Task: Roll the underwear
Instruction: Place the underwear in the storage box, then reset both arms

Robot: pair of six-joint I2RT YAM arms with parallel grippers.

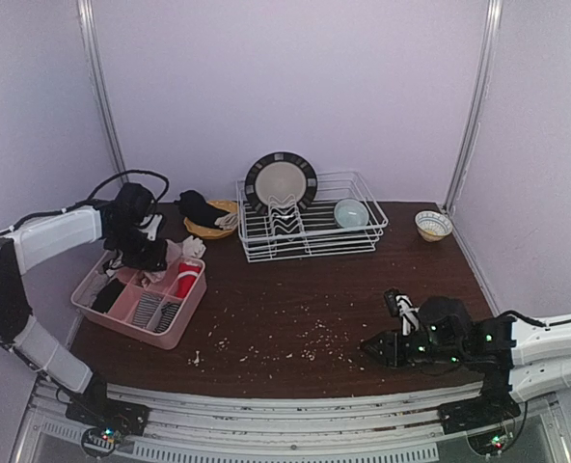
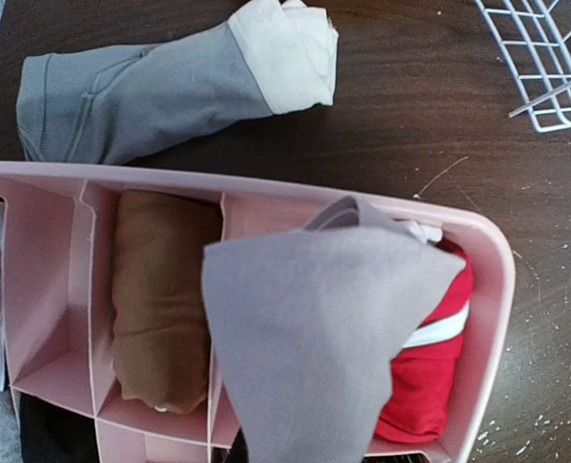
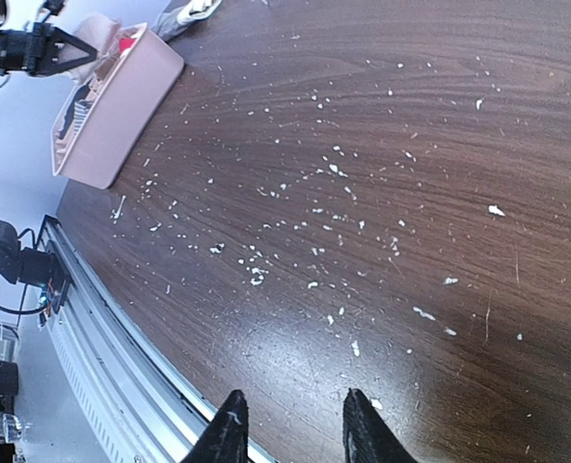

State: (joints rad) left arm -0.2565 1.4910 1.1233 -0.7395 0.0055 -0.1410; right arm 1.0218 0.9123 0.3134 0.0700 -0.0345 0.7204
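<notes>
A white wire dish rack (image 1: 353, 236) stands at the far middle of the dark wooden table (image 3: 440, 96), holding an upright plate (image 1: 281, 180) and a pale teal bowl (image 1: 351, 212). A small patterned bowl (image 1: 433, 225) sits to the rack's right, and a yellow bowl (image 1: 218, 227) with a black cloth (image 1: 199, 205) sits to its left. Pale crumbs (image 3: 334, 169) speckle the wood grain.

On the left is a pink organiser (image 2: 170, 183) with thin dividers. A brown roll (image 2: 160, 289) fills one compartment and a red piece (image 2: 430, 376) with a white band lies at the far right end.

The left gripper (image 1: 156, 260) hangs over the organiser, clamped on the grey underwear (image 2: 314, 328) (its fingers are hidden behind the fabric). The smooth, flat flap drapes over the red piece's compartment. A rolled grey pair (image 2: 141, 92) with a cream waistband lies on the table just outside the organiser's wall.

The right gripper (image 3: 293, 400) hovers near the near edge, its jaws apart with nothing between them.
</notes>
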